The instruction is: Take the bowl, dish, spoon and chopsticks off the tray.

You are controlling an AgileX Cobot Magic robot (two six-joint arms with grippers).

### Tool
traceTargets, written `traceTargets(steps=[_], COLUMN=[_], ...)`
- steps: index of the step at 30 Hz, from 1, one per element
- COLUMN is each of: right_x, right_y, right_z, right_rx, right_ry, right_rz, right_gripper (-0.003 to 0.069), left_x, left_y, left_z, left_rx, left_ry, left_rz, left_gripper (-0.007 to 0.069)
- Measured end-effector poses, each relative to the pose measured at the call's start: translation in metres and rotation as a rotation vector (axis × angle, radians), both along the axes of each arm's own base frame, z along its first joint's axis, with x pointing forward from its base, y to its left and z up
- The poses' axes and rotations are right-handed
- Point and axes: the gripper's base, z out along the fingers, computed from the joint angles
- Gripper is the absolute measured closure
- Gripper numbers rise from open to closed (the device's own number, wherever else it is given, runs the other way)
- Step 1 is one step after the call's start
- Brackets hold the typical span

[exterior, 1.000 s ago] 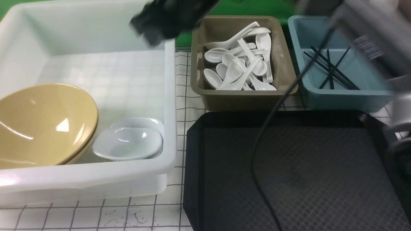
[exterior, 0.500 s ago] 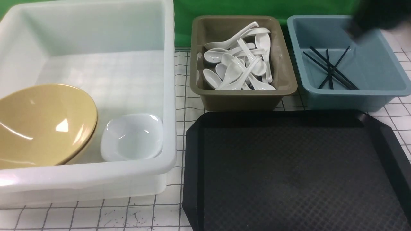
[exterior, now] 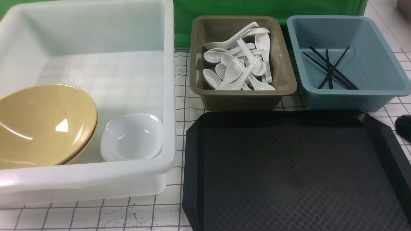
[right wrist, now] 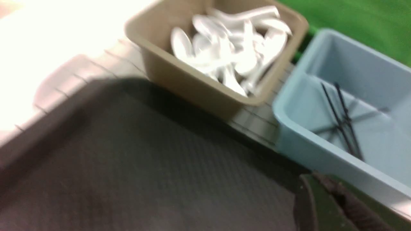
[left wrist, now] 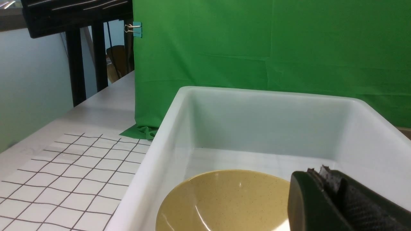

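The black tray lies bare at the front right; it also shows in the right wrist view. The yellow bowl leans in the white tub, with the white dish beside it. Several white spoons lie in the olive bin. Black chopsticks lie crossed in the blue bin. My left gripper is shut and empty, above the tub near the bowl. My right gripper is shut and empty, beside the tray's far right corner by the blue bin.
A green cloth hangs behind the bins. The table has a white gridded cover. A dark part of the right arm shows at the right edge of the front view.
My right arm has swung out of the front view's middle and dropped to the right edge. The white dish has settled flat in the tub.
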Motion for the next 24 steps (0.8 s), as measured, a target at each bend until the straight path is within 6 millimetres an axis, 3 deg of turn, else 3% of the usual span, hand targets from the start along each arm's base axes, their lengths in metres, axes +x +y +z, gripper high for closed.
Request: traceTargets(steps=[4, 11, 24], right_x=[-0.005, -0.009, -0.016], right_y=[0.004, 0.005, 0.0], right_z=[-0.029, -0.059, -0.071], right_rx=[0.055, 0.06, 0.096], right_ry=[-0.072, -0.046, -0.021], right_rz=[0.063, 0.087, 0.065], right_gripper=[0.0622, 0.0622, 0.0622], left_x=[0.0, 0.0, 0.0], left_y=[0.0, 0.0, 0.0], left_z=[0.0, 0.0, 0.0], left_rx=[-0.001, -0.001, -0.001], left_ry=[0.0, 0.0, 0.0], left_rz=[0.0, 0.0, 0.0], left_gripper=[0.063, 0.063, 0.063])
